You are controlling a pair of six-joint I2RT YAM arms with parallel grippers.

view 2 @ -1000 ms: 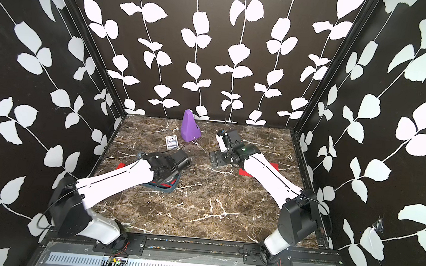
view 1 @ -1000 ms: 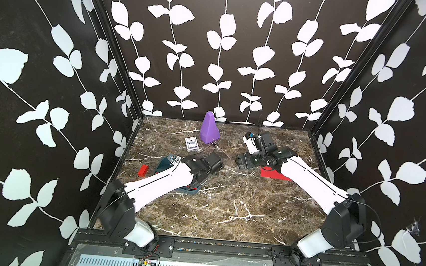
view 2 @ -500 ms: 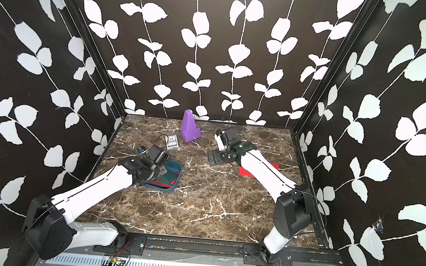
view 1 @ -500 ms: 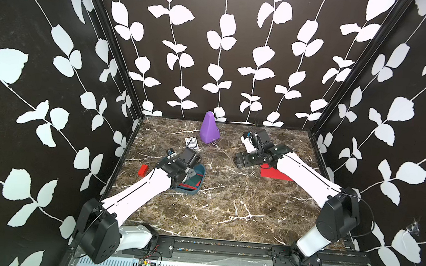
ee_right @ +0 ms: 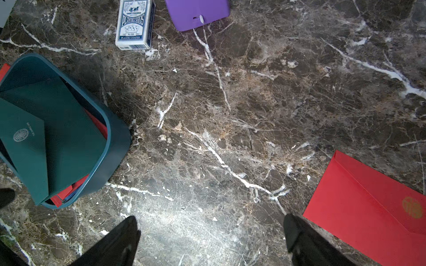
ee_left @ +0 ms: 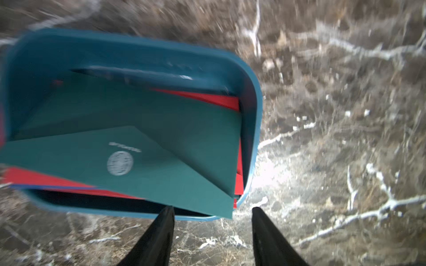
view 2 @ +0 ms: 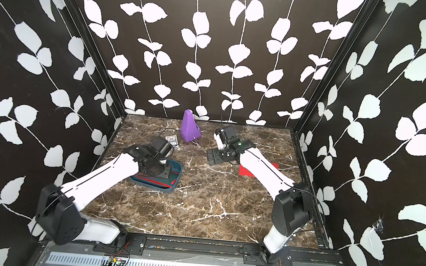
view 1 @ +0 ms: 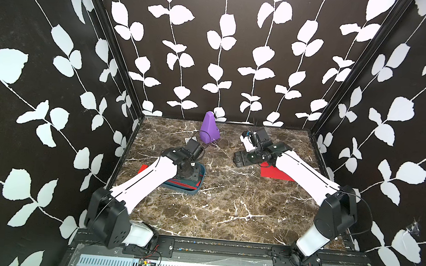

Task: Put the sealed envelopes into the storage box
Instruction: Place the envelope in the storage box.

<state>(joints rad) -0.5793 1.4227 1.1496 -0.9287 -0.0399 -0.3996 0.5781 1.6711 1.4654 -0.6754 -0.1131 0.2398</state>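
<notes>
Left gripper [ee_left: 211,208] wider, drawn back, green envelope [ee_left: 138,149] seemingly released

Robot test booth, probably inside a lab.
Black panels printed with white leaf vines [view 1: 220,61] close three sides of a brown marble-look tabletop [view 1: 227,205]. Along the tabletop's near edge, a black metal rail [view 1: 223,245] carries two white-and-black robot arms [view 1: 148,183] and loose wiring [view 1: 155,251].

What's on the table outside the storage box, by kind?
Red envelope: 1
Card pack: 1
Purple pyramid: 1
Small red object, partly hidden: 1
Total: 4
</notes>
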